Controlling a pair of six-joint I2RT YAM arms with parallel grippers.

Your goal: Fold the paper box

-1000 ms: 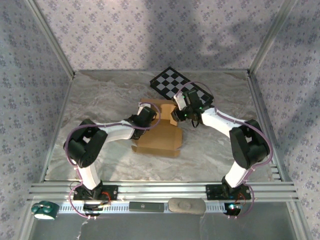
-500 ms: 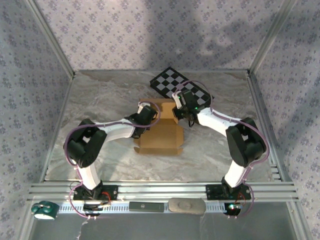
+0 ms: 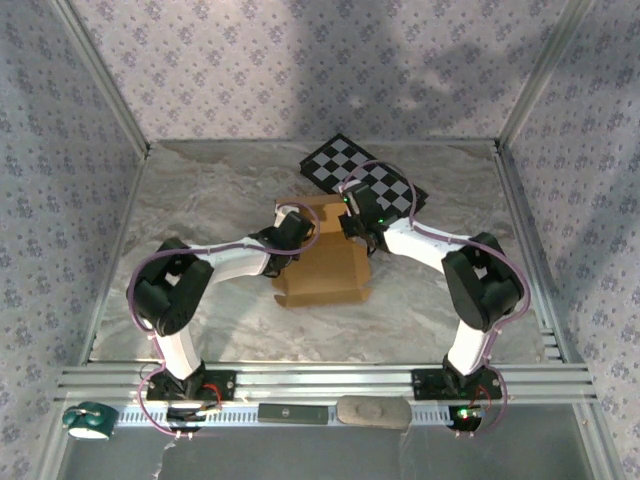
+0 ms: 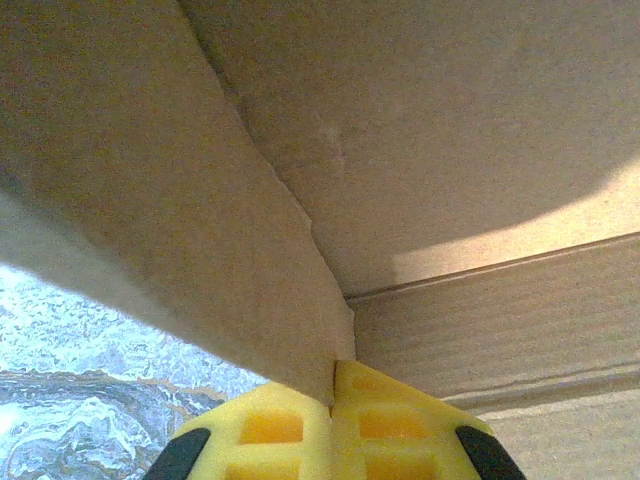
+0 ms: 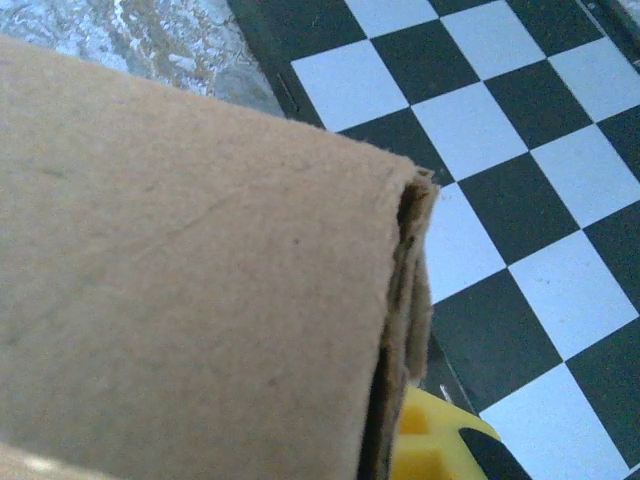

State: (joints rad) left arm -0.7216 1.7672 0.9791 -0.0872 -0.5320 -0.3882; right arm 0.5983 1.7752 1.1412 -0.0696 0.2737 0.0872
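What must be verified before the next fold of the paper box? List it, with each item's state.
1. Left gripper shut on a panel of the paper box: ok.
2. Right gripper shut on the box's doubled far edge: ok.
3. Doubled layers lying flush: not ok, a dark gap shows between them in the right wrist view.
4. Box edge clear of the checkered board: cannot tell.
5. Near part of the box resting on the table: ok.

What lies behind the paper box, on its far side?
The checkered board lies on the table behind the paper box; whether its corner reaches under the cardboard is covered.
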